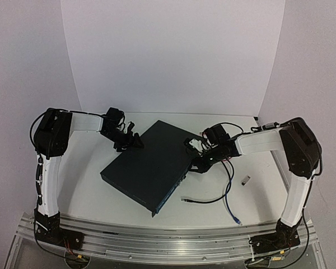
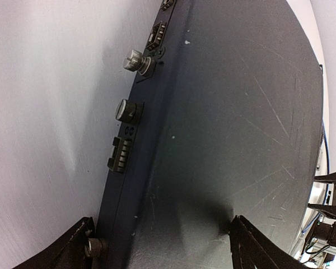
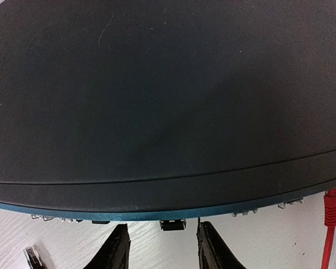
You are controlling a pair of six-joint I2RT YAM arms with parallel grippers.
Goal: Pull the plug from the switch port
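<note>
The switch [image 1: 148,167] is a flat dark navy box lying at an angle mid-table. In the right wrist view its top [image 3: 157,95] fills the frame, and a small black plug [image 3: 173,225] sticks out of the socket face at the bottom edge. My right gripper [image 3: 163,225] is open with one finger on each side of that plug, not touching it. It sits at the switch's right long face [image 1: 195,163]. My left gripper [image 1: 133,141] is open at the middle of the far left edge. Its fingers [image 2: 257,246] straddle the switch's edge [image 2: 129,185].
A red plug and cable [image 3: 331,208] sit in the socket face to the right of my right gripper. A clear loose plug [image 3: 32,255] lies lower left. On the table near the right arm are a black cable [image 1: 204,200], a blue cable [image 1: 229,202] and a small connector [image 1: 246,180].
</note>
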